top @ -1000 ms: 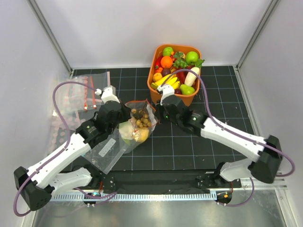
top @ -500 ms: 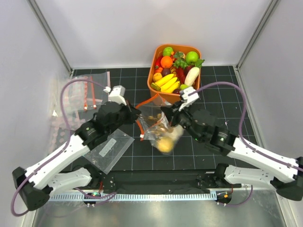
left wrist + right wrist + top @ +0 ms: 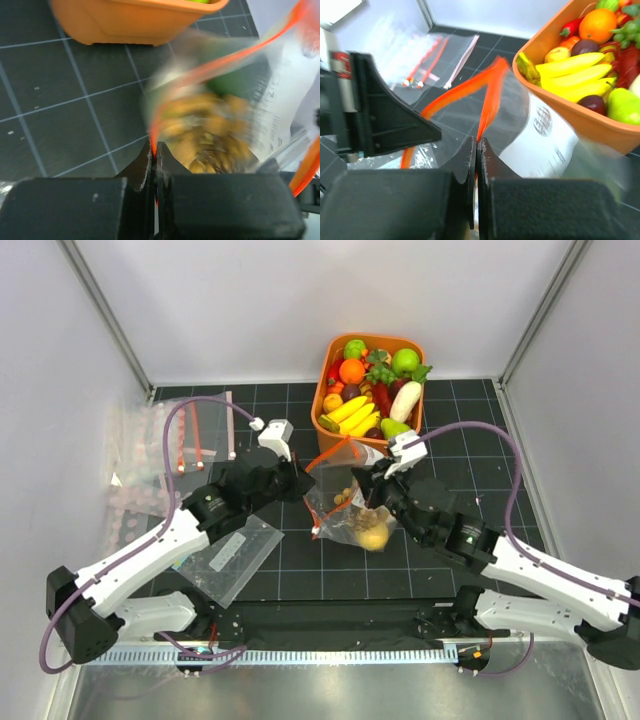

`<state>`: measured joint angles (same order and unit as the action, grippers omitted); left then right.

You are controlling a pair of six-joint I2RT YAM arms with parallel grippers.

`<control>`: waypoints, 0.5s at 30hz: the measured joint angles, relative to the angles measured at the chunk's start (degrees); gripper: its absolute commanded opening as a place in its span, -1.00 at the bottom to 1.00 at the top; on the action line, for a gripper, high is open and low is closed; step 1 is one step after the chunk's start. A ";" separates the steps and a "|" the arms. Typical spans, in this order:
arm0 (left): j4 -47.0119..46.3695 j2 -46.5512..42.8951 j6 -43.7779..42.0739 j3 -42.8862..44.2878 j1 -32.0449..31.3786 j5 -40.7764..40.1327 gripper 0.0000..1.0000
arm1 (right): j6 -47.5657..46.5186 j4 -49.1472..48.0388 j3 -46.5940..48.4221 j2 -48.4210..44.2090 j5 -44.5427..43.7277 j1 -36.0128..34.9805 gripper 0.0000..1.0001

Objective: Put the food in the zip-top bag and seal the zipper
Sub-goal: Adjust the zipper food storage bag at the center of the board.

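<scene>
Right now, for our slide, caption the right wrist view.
Shut jaws pinch the red-orange zipper of the zip-top bag beside the fruit basket.

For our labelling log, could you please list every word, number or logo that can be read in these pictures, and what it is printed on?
On the held bag, white label: a round emblem and lines of small print, too blurred to read.
On the spare bag lying on the table, white patch: too small to read.
No other text is visible, so nothing can be quoted.
</scene>
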<state>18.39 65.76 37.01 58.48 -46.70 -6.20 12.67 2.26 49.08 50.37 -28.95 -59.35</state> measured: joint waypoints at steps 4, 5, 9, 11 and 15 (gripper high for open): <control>1.18 -3.30 0.02 -0.74 -0.07 -3.65 -0.95 | -0.02 0.15 1.57 5.66 0.72 0.07 -0.97; 1.20 -3.87 0.02 -0.72 -0.07 -4.31 -0.95 | -0.02 0.61 2.34 7.32 0.63 0.04 -0.96; 2.91 -2.16 -0.02 0.57 -0.04 -5.64 -0.92 | -0.02 2.34 4.28 11.80 0.33 0.07 -0.85; 3.93 -0.68 -0.07 1.07 -0.04 -5.66 -0.91 | 0.04 3.78 4.61 13.14 0.35 0.07 -0.85; 5.92 2.89 -0.17 2.93 0.00 -5.84 -0.90 | 0.11 4.79 5.05 15.32 0.63 0.13 -0.85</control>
<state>24.32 68.64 36.84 61.41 -46.70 -12.03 12.78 7.05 54.13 65.69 -28.32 -59.22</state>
